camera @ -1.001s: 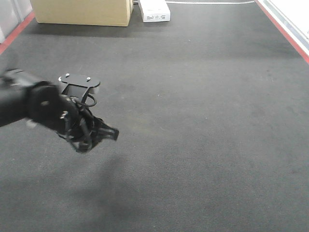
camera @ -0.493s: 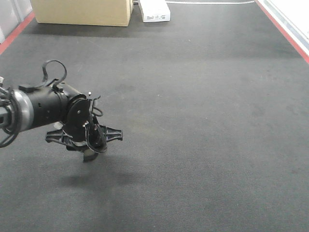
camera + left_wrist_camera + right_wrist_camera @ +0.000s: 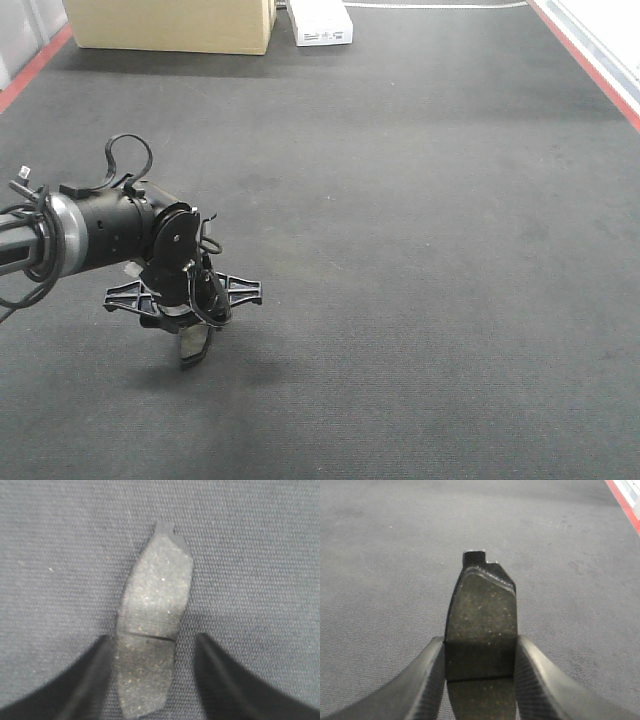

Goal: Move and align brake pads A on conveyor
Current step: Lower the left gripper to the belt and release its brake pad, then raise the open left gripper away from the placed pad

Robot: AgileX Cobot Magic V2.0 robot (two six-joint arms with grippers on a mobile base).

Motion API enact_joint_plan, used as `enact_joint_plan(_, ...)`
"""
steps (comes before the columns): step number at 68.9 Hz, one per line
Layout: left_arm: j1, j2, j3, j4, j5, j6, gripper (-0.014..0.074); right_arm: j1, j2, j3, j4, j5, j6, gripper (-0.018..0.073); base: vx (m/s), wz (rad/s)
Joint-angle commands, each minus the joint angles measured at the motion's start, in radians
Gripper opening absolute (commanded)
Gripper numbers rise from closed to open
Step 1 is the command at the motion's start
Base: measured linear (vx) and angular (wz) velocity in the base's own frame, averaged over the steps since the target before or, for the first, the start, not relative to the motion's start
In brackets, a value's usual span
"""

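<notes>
In the left wrist view one of the brake pads A (image 3: 155, 605), grey and speckled with a thin groove, lies flat on the woven conveyor (image 3: 260, 550). My left gripper (image 3: 153, 640) is open around its near half. The left finger (image 3: 95, 670) is at the pad's edge, and a strip of belt shows between the pad and the right finger. In the front view this gripper (image 3: 190, 338) points down at the conveyor (image 3: 420, 250) at the left. My right gripper (image 3: 479, 645) is shut on a second brake pad (image 3: 482, 605), held above the belt; it is out of the front view.
A cardboard box (image 3: 170, 25) and a small white box (image 3: 320, 22) stand at the belt's far end. Red edge strips run along the left side (image 3: 30, 65) and the right side (image 3: 600, 70). A red strip (image 3: 625, 502) also shows at the upper right of the right wrist view.
My left arm has turned its wrist downward and lowered, moving slightly nearer in the front view, so its fingertips now reach the belt surface.
</notes>
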State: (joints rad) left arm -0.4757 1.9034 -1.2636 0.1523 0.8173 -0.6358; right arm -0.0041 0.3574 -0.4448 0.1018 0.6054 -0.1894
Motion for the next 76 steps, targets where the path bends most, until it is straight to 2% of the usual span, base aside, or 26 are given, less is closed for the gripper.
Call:
enact_joint_plan(1,-0.006,-0.059,-0.030,0.001,-0.011,-0.001,0.0430,-0.006,0.006,-0.031,0.002,-0.094,-0.011,0.0014,0.00,0.00)
enact_joint_plan(9,-0.006,-0.100,-0.030,0.013,-0.022,-0.001,0.0430,-0.006,0.006,-0.031,0.002,-0.094,-0.011,0.0014,0.00,0.00)
enact_joint_plan(18,-0.006,-0.174,-0.029,0.077,-0.007,-0.001,0.0428,-0.006,0.006,-0.031,0.002,-0.094,-0.011,0.0014,0.00,0.00)
enact_joint_plan(26,-0.006,-0.263,0.008,0.141,-0.026,-0.001,0.0389,-0.006,0.006,-0.031,0.002,-0.094,-0.011,0.0014,0.00,0.00)
enact_joint_plan(32,-0.006,-0.347,0.066,0.162,-0.059,-0.003,0.0318,-0.006,0.006,-0.031,0.002,-0.094,-0.011,0.0014,0.00,0.00)
enact_joint_plan(46,-0.006,-0.532,0.202,0.170,-0.141,-0.004,0.0083,-0.006,0.006,-0.031,0.002,-0.094,-0.011,0.0014,0.00,0.00)
enact_joint_plan(52,-0.006,-0.606,0.254,0.196,-0.159,-0.004,-0.0010,-0.006,0.006,-0.031,0.002,-0.094,-0.011,0.0014,0.00,0.00)
enact_joint_plan(69,-0.006,-0.850,0.389,0.219,-0.169,-0.003,-0.0008,-0.006,0.006,-0.031,0.002,-0.094,-0.011,0.0014,0.00,0.00)
enact_joint_plan(76,-0.006,-0.967,0.451,0.219,-0.182,0.020,-0.0008,-0.006,0.006,-0.031,0.002,-0.094,-0.011,0.0014,0.00,0.00)
